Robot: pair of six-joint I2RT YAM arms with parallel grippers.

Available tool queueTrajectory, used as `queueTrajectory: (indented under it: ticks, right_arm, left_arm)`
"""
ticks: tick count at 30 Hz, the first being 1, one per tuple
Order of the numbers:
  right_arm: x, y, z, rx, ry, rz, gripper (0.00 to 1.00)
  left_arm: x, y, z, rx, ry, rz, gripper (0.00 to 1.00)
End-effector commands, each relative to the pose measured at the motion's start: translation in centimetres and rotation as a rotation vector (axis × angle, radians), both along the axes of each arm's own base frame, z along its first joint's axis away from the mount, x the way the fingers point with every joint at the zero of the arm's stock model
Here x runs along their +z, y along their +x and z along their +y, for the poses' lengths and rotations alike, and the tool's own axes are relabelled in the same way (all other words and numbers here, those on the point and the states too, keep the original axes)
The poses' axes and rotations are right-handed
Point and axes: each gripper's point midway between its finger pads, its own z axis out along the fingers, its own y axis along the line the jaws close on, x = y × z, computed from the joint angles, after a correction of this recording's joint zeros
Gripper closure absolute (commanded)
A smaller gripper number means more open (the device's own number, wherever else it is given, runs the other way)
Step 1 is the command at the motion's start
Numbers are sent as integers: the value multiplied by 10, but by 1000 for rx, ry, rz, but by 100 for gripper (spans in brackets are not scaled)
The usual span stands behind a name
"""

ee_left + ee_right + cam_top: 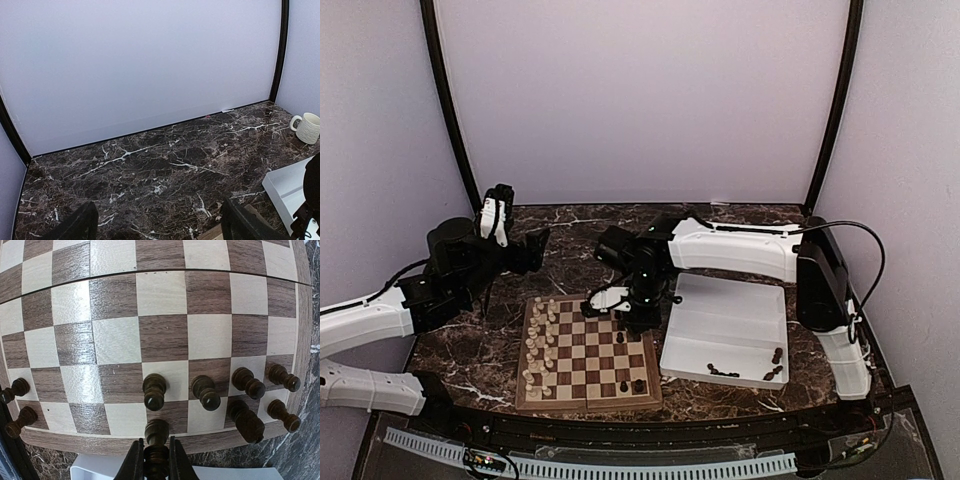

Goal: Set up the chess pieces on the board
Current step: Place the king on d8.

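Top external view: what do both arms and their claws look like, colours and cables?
Both the left arm and right arm have smooth white link shells with black joint housings. A thin black cable loops beside the right arm's elbow. The left claw and right claw have plain black fingers; no markings are readable.

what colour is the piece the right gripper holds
Dark brown piece, pinched in the right gripper; clearest in the right wrist view.

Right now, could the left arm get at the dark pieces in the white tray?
Probably not: the tray sits beyond the board, and the right arm, its tool holding a dark piece, hangs across the way.
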Motion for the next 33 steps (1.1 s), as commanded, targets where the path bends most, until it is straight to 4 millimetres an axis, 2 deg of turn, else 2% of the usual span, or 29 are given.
queueTrajectory:
  ticks: [1, 6, 12, 16, 19, 22, 33]
  right_arm:
    - [1, 2, 8, -4, 15, -12, 86]
    - [1, 3, 8, -4, 16, -17, 79]
    - [3, 3, 8, -4, 20, -19, 76]
    - [2, 3, 9, -3, 19, -19, 77]
    - [0, 3, 9, -1, 17, -16, 83]
    - [0, 3, 11, -1, 19, -16, 85]
    - [0, 5, 13, -4, 20, -19, 86]
  left_arm:
    - [3, 1, 1, 3, 1, -7, 12]
    - [4, 0, 1, 2, 1, -7, 12]
    - [3, 0, 1, 0, 1, -3, 12]
    - [3, 0, 1, -2, -2, -3, 13]
    - [3, 0, 0, -3, -3, -1, 13]
    - [2, 0, 0, -5, -5, 1, 13]
    - [1, 0, -2, -12, -4, 8, 13]
